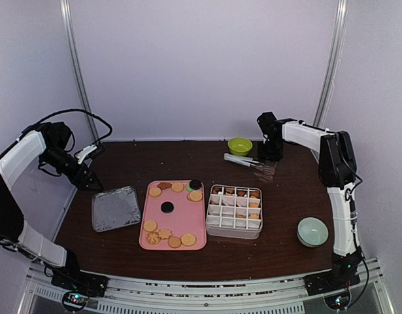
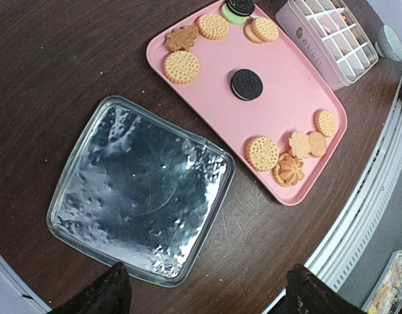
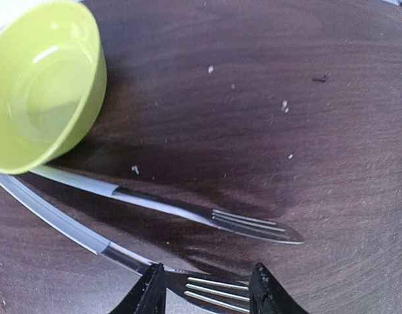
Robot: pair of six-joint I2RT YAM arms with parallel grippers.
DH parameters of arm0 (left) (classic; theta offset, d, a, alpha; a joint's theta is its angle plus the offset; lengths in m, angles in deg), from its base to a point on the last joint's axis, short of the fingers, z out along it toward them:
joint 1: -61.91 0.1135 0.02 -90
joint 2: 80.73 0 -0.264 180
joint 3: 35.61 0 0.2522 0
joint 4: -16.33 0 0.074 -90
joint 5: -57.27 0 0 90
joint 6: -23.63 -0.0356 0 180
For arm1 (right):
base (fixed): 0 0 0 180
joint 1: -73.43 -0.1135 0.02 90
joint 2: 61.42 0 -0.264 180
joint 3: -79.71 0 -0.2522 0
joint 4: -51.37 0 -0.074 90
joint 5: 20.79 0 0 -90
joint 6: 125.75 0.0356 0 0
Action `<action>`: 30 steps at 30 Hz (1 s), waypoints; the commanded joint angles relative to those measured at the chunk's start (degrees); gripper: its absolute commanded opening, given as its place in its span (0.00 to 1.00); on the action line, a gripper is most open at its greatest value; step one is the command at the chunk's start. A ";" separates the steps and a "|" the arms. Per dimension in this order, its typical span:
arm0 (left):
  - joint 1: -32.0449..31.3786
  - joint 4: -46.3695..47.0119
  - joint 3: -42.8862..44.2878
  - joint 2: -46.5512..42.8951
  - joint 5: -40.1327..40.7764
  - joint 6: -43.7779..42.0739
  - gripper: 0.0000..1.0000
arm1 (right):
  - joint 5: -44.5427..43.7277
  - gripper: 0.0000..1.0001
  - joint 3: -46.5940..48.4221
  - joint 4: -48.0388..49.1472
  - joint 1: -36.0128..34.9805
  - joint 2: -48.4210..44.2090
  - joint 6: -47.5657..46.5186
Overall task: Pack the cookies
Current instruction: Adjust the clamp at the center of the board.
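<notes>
Tongs [image 3: 187, 210] lie far right by green bowl [image 3: 44, 85]; right gripper [image 3: 204, 291] open, straddling 1 tong arm, prob. to grab it for cookies [image 2: 181, 65]; left gripper [image 2: 210, 291] open, empty.

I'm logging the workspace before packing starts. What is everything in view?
cookies: about a dozen, mostly golden-tan, one black mid-tray; on the pink tray, more in the divided box
pink tray: one, pink, table centre
divided box: one, white, right of the pink tray
shallow tray: one, silvery, left of the pink tray
lime bowl: one, lime green, far side
pale bowl: one, pale green, near right
tongs: one, metal, beside the lime bowl
table: one, dark brown
left gripper: open, over the shallow tray's edge
right gripper: open, astride one tong tip
</notes>
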 commanded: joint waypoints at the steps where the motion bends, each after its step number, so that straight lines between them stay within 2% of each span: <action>1: 0.56 0.60 2.23 -0.28 -0.09 -0.50 0.84 | 2.35 0.43 2.25 -7.37 -0.61 1.96 1.36; 8: 0.57 0.42 3.29 -0.25 -1.15 -0.88 0.84 | 2.04 0.41 -2.92 -6.71 -1.39 -0.41 2.74; 14: 0.52 0.88 2.13 -1.08 -0.98 -1.13 0.84 | 3.98 0.37 -3.67 -6.69 -1.47 1.66 3.29; 21: 0.54 1.21 1.51 -1.37 -0.82 -1.14 0.84 | 2.98 0.36 -7.26 -3.00 -1.70 -0.74 4.08; 25: 0.52 1.17 1.43 -1.18 -1.13 -1.32 0.83 | 4.83 0.30 -7.73 -2.21 -2.82 -4.07 2.81; 30: 0.53 1.02 1.56 -0.70 -1.71 -1.47 0.83 | 7.53 0.29 -8.46 -1.29 -5.48 -10.42 1.46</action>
